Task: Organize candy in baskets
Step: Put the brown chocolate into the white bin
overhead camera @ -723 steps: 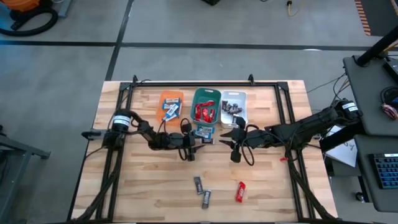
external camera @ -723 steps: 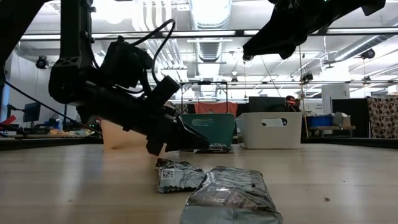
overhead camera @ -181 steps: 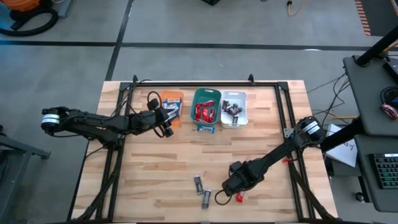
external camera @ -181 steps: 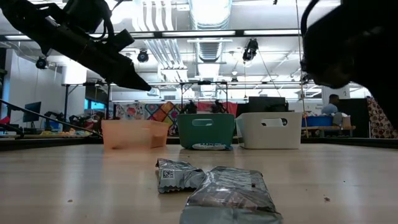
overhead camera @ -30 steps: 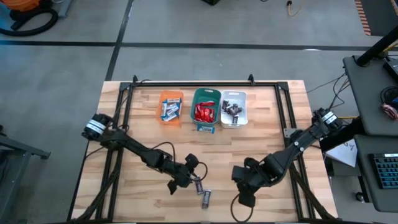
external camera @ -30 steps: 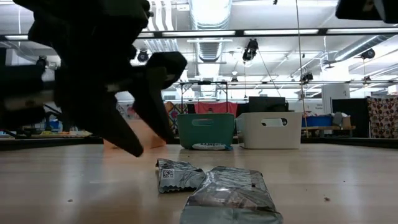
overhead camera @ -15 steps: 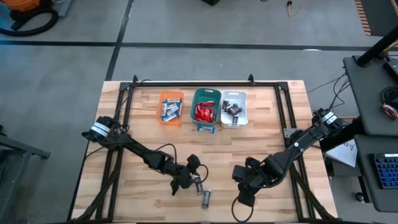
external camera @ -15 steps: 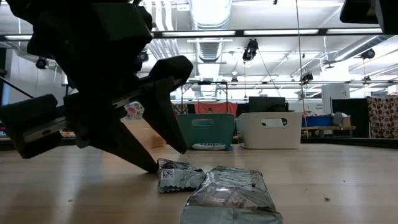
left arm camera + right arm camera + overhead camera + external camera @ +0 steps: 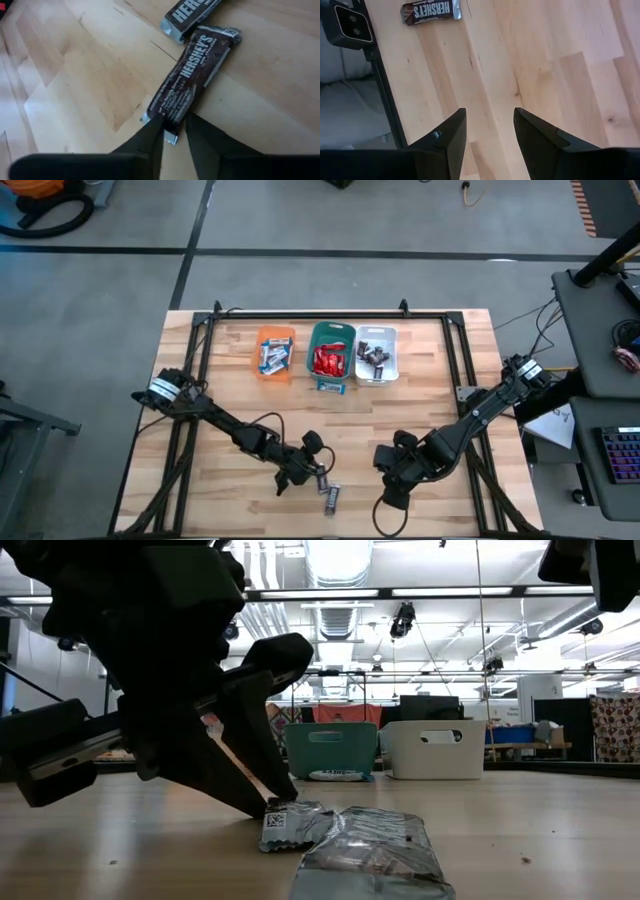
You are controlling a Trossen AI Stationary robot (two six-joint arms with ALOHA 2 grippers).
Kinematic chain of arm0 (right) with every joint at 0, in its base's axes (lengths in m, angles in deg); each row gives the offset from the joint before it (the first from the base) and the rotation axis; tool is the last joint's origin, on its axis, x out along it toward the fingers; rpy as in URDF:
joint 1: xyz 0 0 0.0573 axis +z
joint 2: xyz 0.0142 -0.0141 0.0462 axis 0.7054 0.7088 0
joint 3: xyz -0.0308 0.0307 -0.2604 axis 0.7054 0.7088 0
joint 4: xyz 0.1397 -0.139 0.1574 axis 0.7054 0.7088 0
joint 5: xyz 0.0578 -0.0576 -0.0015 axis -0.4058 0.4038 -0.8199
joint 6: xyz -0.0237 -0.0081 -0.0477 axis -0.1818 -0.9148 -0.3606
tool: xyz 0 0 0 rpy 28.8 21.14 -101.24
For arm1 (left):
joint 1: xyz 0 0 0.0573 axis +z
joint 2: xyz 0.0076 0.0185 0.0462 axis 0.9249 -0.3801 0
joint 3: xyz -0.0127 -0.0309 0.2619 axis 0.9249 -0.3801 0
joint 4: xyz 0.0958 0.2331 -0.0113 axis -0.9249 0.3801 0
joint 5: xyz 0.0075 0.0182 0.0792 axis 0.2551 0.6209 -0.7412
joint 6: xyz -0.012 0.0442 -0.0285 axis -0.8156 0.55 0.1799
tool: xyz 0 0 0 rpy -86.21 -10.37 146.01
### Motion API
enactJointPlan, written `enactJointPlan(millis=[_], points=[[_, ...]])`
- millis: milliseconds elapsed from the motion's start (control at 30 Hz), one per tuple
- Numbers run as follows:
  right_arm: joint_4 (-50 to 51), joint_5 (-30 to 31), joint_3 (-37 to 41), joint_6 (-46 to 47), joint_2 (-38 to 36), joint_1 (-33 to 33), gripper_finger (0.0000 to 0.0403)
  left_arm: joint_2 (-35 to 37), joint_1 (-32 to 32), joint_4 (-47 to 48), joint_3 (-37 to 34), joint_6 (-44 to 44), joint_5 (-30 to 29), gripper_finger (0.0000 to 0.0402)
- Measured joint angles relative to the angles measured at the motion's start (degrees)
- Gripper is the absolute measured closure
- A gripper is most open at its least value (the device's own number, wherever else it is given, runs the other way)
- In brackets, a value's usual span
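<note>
- High view: the left claw (image 9: 312, 474) sits on a dark-wrapped candy bar (image 9: 320, 480) on the wooden desk (image 9: 230, 400), well in front of the teal plastic basket (image 9: 331, 332); right claw (image 9: 392, 492) is farther right.
- Left wrist view: the fingers (image 9: 148, 137) pinch that bar's end.
- Right wrist view: the right claw is spread, empty.

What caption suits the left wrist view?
Left gripper fingers pinching the end of a dark Hershey's bar on the wooden table.
</note>
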Motion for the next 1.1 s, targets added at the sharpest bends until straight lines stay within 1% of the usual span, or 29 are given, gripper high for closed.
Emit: enactJointPlan(millis=[100, 200, 333, 433, 633, 833, 967, 1100], points=[[0.0, 0.1, 0.0, -0.4, 0.0, 0.0, 0.0247, 0.0, 0.0, 0.0, 0.0, 0.0, 0.1, 0.0363], [0.0, 1.6, 0.1, -1.3, 0.0, 0.0, 0.0247, -0.1, 0.0, -0.3, 0.0, -0.1, -0.1, 0.0393], [-0.4, 3.6, 0.2, -3.0, 0.0, 0.0, 0.0244, -0.2, 0.0, -1.0, -0.1, -1.2, -0.3, 0.0398], [-2.4, 7.2, 0.7, -5.9, 0.0, 0.1, 0.0243, -0.3, 0.1, -1.9, -0.1, -2.0, -0.4, 0.04], [-13.7, 14.7, 4.7, -21.6, 0.6, 1.5, 0.0243, -0.3, 0.8, -2.6, -0.5, -4.3, 1.3, 0.0401], [-25.7, 20.8, 8.8, -34.6, 5.3, 1.1, 0.0243, -0.3, 1.3, -6.2, -2.4, -6.3, 2.2, 0.0401], [-35.6, 22.4, 10.5, -41.4, 8.9, 0.3, 0.0243, -0.3, 1.4, -6.8, -2.8, -7.4, 2.4, 0.0401], [-42.5, 22.4, 12.2, -44.5, 11.1, -1.1, 0.0243, -0.2, 1.5, -6.8, -2.8, -7.8, 2.6, 0.0401]])
